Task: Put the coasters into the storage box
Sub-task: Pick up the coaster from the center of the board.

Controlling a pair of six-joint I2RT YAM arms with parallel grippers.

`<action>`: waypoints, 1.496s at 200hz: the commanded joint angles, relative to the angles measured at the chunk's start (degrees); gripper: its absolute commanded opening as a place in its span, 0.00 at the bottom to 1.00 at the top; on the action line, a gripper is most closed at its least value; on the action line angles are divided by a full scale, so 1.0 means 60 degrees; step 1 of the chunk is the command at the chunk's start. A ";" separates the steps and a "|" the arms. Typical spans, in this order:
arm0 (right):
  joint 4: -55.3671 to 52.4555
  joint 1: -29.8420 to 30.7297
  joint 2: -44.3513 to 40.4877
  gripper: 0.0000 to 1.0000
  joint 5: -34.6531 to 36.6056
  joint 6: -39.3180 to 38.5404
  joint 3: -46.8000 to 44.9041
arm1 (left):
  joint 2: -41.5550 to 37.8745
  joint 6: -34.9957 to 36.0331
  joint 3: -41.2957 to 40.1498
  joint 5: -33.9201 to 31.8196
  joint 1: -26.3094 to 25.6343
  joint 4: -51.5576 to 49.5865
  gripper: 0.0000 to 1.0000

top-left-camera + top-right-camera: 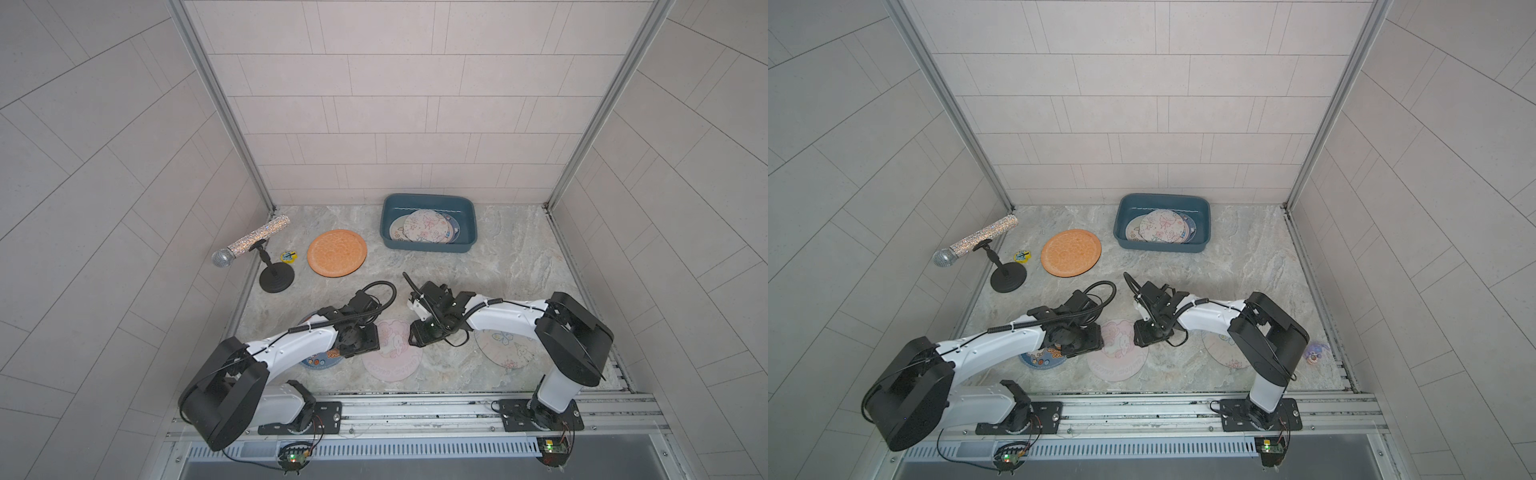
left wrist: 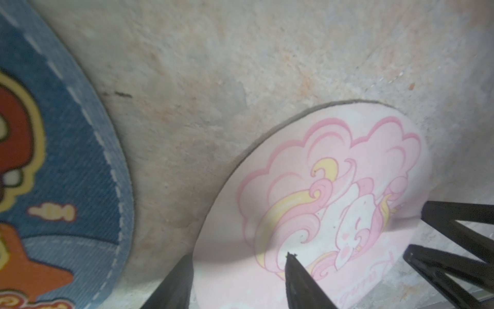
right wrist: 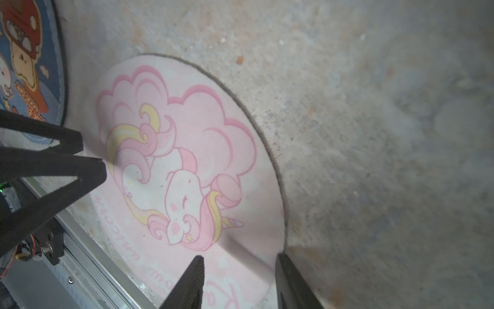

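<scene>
Marble tabletop [image 3: 374, 133] bears pink unicorn coaster [image 3: 187, 160], lying flat, left and right jaws part-open astride it.

Top views evenly bright, walls [image 1: 104, 166] splayed outward (wide lens); wrist views dimmer, blue coaster [image 2: 53, 160] blurred.

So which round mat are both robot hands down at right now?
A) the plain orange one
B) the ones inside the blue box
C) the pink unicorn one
C: the wrist views show the left gripper and the right gripper each straddling an edge of the pink unicorn coaster, with the orange coaster lying apart from both.
</scene>
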 commanded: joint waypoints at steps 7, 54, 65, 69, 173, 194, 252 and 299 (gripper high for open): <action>-0.0390 0.0161 0.0352 0.44 -0.0072 0.0011 -0.0042 | 0.0134 -0.0052 0.0061 0.0056 -0.0115 -0.0236 0.59; -0.0407 0.0220 0.0431 0.44 -0.0118 -0.0030 0.0046 | 0.0119 -0.0052 0.0072 0.0068 -0.0140 -0.0249 0.59; -0.0420 0.0220 0.0443 0.44 -0.0107 -0.0022 0.0046 | 0.0119 -0.0052 0.0078 0.0057 -0.0138 -0.0246 0.57; -0.0422 0.0223 0.0440 0.44 -0.0104 -0.0026 0.0035 | 0.0104 -0.0052 0.0079 0.0059 -0.0140 -0.0245 0.56; 0.0575 -0.0559 -0.0800 0.53 -0.0843 0.0281 -0.0796 | -0.0454 -0.0090 0.0794 -0.0078 -0.0159 -0.0523 0.00; 0.0740 -0.1038 -0.1280 0.57 -0.1163 0.0325 -0.1082 | -0.0395 0.0210 0.1554 -0.0263 -0.0135 -0.0847 0.00; 0.0833 -0.2457 -0.2576 0.61 -0.1965 0.0333 -0.1730 | 0.0574 0.1376 0.4358 -0.0399 -0.0042 -0.1263 0.00; 0.0836 -0.3301 -0.3268 0.62 -0.2461 0.0340 -0.2215 | 0.2119 0.2600 0.7127 -0.0009 0.0285 -0.1387 0.00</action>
